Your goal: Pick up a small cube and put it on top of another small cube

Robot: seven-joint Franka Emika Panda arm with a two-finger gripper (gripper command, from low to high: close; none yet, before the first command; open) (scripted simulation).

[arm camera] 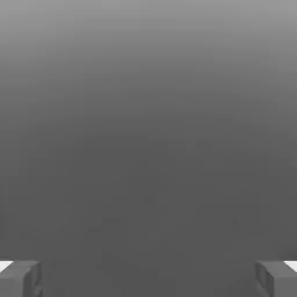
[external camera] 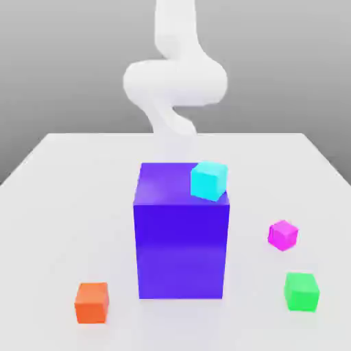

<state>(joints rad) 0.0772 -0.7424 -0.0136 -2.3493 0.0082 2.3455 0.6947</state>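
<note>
The small magenta-pink cube (external camera: pixel 282 235) rests on the white table (external camera: pixel 62 206) towards the exterior view's right. A green cube (external camera: pixel 301 291) lies in front of it, nearer the table's front edge. A cyan cube (external camera: pixel 208 181) sits on the top front right corner of a tall blue-violet block (external camera: pixel 181 247). The white arm (external camera: pixel 175 82) rises behind that block at the back of the table. In the hand view my gripper (arm camera: pixel 148 278) is open, its grey fingertips (arm camera: pixel 20 278) far apart with nothing between them, facing a plain grey background.
An orange cube (external camera: pixel 92 302) lies at the front on the exterior view's left. The tall blue-violet block stands mid-table between the arm and the front cubes. The magenta-pink and green cubes sit apart from each other.
</note>
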